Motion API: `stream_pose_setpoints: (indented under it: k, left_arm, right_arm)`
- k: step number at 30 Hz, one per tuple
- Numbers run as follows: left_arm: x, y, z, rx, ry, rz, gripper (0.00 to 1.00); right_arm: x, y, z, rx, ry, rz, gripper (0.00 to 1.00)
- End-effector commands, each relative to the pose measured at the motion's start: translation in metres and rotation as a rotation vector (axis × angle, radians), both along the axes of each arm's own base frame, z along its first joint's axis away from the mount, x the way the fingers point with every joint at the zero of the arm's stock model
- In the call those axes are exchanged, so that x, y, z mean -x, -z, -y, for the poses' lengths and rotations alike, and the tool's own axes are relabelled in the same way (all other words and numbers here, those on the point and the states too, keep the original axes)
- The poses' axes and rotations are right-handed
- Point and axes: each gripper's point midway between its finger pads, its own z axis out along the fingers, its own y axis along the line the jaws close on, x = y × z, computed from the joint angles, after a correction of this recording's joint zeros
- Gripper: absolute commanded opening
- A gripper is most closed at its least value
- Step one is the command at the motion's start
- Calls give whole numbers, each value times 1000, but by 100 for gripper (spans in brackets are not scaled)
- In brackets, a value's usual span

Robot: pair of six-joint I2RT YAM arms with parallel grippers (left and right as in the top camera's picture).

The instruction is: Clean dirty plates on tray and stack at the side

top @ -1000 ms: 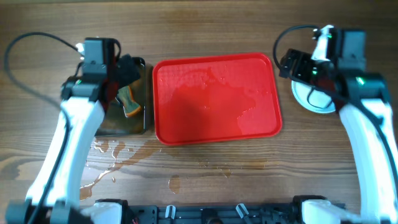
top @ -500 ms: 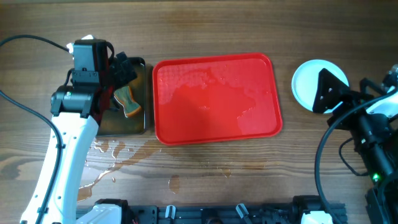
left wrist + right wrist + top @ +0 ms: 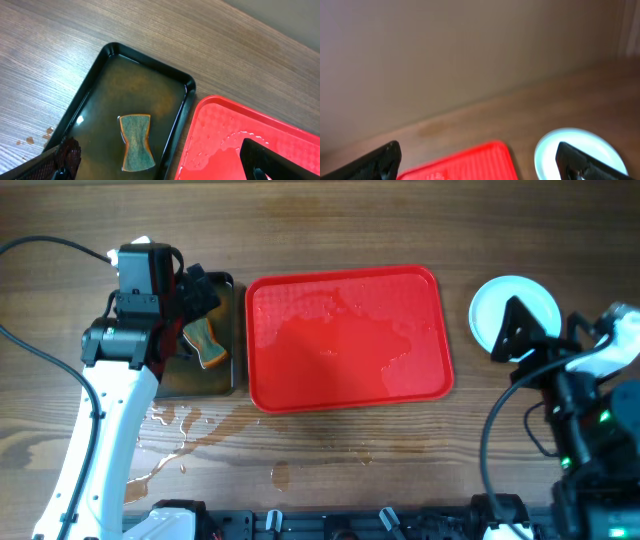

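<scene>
The red tray (image 3: pixel 345 340) lies mid-table, bare of plates, with a film of water on it. The pale plates (image 3: pixel 495 300) sit in a stack on the table to the tray's right; I cannot tell how many. My right gripper (image 3: pixel 520 332) is open and empty, raised over the stack's near edge and hiding part of it. The right wrist view shows a plate (image 3: pixel 570 147) and the tray's corner (image 3: pixel 465 162) between the open fingers (image 3: pixel 482 165). My left gripper (image 3: pixel 195 295) is open and empty above the black pan (image 3: pixel 215 380).
The black pan (image 3: pixel 145 85) holds dark water and a green-and-orange sponge (image 3: pixel 136 142), also seen from overhead (image 3: pixel 205 345). The left fingers (image 3: pixel 160 165) straddle the pan's edge and the tray (image 3: pixel 235 135). Water is spilled on the wood (image 3: pixel 180 435) in front of the pan.
My right arm has drawn back from over the plate stack toward the near right, uncovering most of it. My left arm shifted slightly and then held still.
</scene>
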Motion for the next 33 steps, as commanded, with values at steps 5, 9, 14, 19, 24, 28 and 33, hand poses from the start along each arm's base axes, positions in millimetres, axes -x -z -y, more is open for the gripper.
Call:
stream_pose_setpoints:
  k: [5, 9, 14, 19, 24, 28, 33]
  left_arm:
    - [-1, 0, -3, -10, -7, 1, 100]
    - [-1, 0, -3, -10, -7, 1, 100]
    - [-1, 0, -3, -10, -7, 1, 100]
    - [-1, 0, -3, -10, -7, 1, 100]
    - [-1, 0, -3, -10, -7, 1, 100]
    - [-1, 0, -3, -10, -7, 1, 100]
    - [-1, 0, -3, -10, -7, 1, 100]
  right_arm:
    - [15, 78, -19, 134, -106, 200, 100]
    - [18, 110, -25, 131, -127, 261, 100]
    - [15, 144, -26, 129, -128, 301, 100]
    - [11, 172, -26, 123, -131, 227, 100]
    - [11, 183, -26, 142, -134, 182, 100]
    - [10, 183, -26, 142, -134, 181, 100]
    - [10, 183, -26, 143, -134, 181, 100]
